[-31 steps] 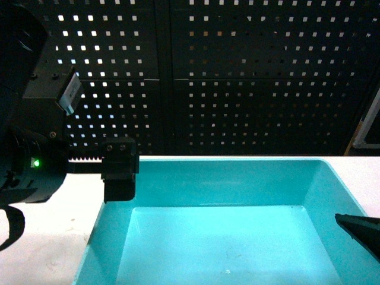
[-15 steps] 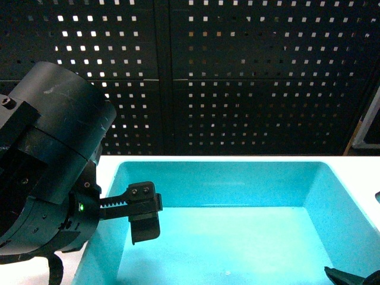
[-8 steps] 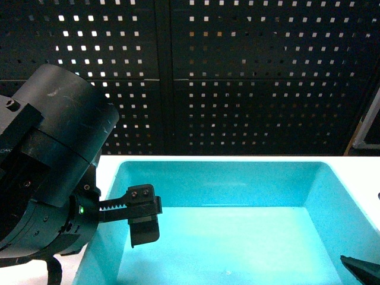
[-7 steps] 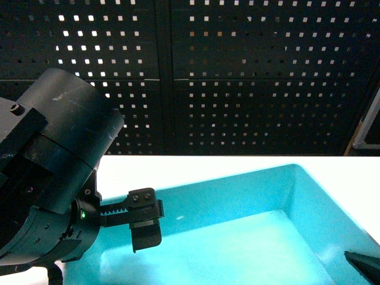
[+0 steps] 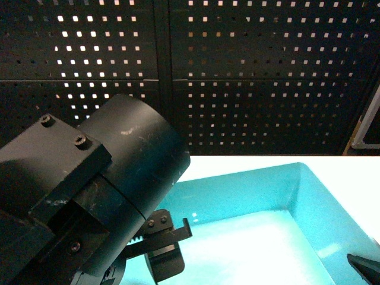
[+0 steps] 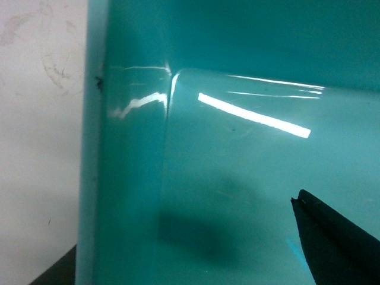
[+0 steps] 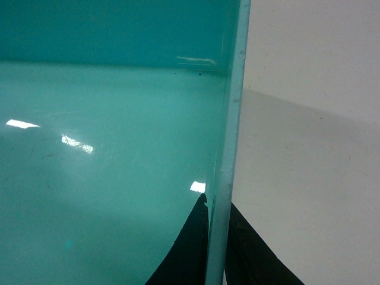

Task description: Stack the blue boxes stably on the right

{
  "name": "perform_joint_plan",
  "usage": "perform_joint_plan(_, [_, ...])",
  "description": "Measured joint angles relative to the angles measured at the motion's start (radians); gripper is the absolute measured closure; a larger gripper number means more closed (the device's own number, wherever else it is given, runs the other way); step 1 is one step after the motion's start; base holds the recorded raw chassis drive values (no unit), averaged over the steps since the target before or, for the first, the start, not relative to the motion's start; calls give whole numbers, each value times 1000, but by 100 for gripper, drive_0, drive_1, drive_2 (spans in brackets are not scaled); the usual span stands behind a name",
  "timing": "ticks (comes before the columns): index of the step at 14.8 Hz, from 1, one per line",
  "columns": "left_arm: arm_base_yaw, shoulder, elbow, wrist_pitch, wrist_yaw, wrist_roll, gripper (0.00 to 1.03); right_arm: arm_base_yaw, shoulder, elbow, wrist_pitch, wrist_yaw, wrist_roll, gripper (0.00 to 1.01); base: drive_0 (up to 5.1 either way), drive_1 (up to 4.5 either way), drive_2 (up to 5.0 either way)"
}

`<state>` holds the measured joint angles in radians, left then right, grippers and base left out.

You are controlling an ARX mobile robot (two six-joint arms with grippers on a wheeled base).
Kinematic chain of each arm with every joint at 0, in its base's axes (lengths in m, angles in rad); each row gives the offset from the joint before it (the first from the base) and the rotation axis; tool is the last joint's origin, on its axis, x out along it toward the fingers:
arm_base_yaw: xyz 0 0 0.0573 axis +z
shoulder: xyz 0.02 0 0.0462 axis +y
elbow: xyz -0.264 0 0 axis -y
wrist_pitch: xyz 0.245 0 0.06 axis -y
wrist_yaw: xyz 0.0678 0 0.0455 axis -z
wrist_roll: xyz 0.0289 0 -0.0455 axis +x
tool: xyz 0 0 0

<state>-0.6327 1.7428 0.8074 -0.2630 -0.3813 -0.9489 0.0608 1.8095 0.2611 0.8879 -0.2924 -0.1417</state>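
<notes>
- Since the earlier head views our left arm (image 5: 89, 208) has swung up close to the camera and now fills the lower left; the blue box (image 5: 279, 196) has gone from square-on to tilted, its far wall slanting up to the right
- Our left gripper (image 5: 166, 249) sits at the box's left side, one finger (image 6: 338, 237) inside over the floor; we cannot tell whether it is clamped on the wall
- Our right gripper (image 7: 217, 249) straddles the right wall, one finger (image 7: 184, 255) inside and one outside, apparently pinching the rim (image 7: 234, 107); only its tip (image 5: 363, 267) shows in the head view
- We judge the task early to midway: the box does not look lifted yet, and no second box or stack is in view, so carrying and nesting remain
- White tabletop (image 7: 309, 178) lies bare beside the right wall, giving room that way; the perforated panel (image 5: 249, 77) stands behind, limiting forward travel
</notes>
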Motion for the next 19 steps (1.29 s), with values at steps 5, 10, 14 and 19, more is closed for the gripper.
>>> perform_joint_plan(5, [8, 16, -9, -29, -39, -25, 69, -23, 16, 0, 18, -9, 3, 94, 0, 0, 0])
perform_joint_plan(10, [12, 8, -30, -23, -38, -2, 101, -38, 48, -3, 73, -18, 7, 94, 0, 0, 0])
perform_joint_plan(14, [13, -30, -43, 5, -58, 37, 101, -70, 34, 11, 27, -47, 30, 94, 0, 0, 0])
perform_joint_plan(19, [34, -95, -53, 142, -101, 168, 101, -127, -63, 62, -109, -58, 64, 94, 0, 0, 0])
